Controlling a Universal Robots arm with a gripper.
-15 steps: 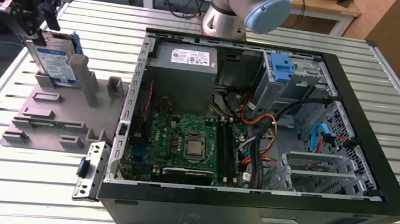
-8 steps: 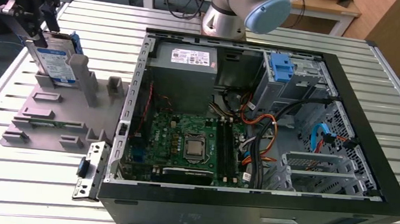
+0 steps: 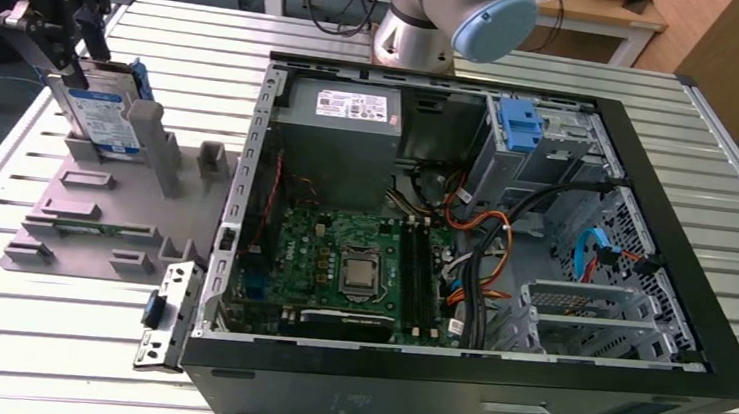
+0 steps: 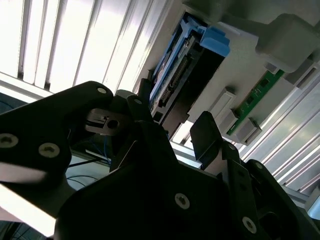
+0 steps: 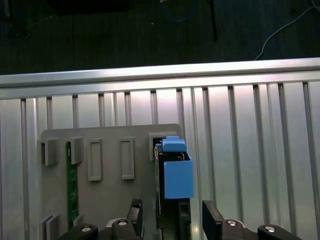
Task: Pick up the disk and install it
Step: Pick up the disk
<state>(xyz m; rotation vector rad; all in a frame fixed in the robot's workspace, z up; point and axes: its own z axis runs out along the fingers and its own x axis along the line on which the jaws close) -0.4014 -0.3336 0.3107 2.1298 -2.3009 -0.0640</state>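
The disk (image 5: 176, 177) is standing on edge in a grey holder (image 5: 109, 200) on the slatted table (image 5: 250, 150), while the gripper (image 5: 172, 220) is holding its fingers (image 5: 212, 220) apart on either side.

You have the disk (image 3: 108, 114) in bare silver metal, with a smooth paper label and glossy blue plastic rails. The fixture (image 3: 88, 213) is matt grey plastic. The table (image 3: 64, 341) is ribbed, shiny aluminium. The gripper (image 5: 171, 204) has matt black fingers (image 5: 210, 217). The computer case (image 3: 460, 396) is dull grey sheet metal with a black outer shell.
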